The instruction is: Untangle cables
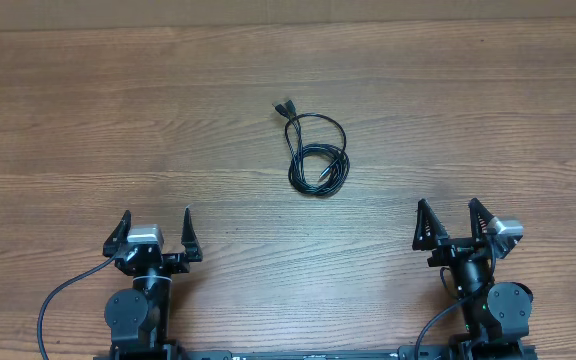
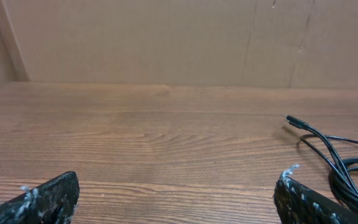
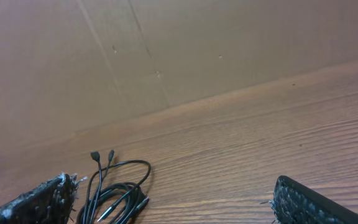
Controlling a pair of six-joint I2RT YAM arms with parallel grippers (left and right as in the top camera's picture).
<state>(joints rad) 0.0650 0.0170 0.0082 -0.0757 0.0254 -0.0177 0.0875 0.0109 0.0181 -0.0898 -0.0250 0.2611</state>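
Observation:
The cables (image 1: 316, 157) lie as one small black coil in the middle of the wooden table, with plug ends sticking out toward the far side. In the left wrist view the cables (image 2: 337, 158) show at the right edge; in the right wrist view the cables (image 3: 114, 190) lie at the lower left. My left gripper (image 1: 156, 232) stands open near the front left, well short of the coil. My right gripper (image 1: 453, 222) stands open at the front right, also apart from it. Nothing is between either pair of fingers.
A brown cardboard wall (image 2: 166, 37) rises behind the table's far edge. Thin black wires (image 1: 53, 300) run from the grippers to the front edge.

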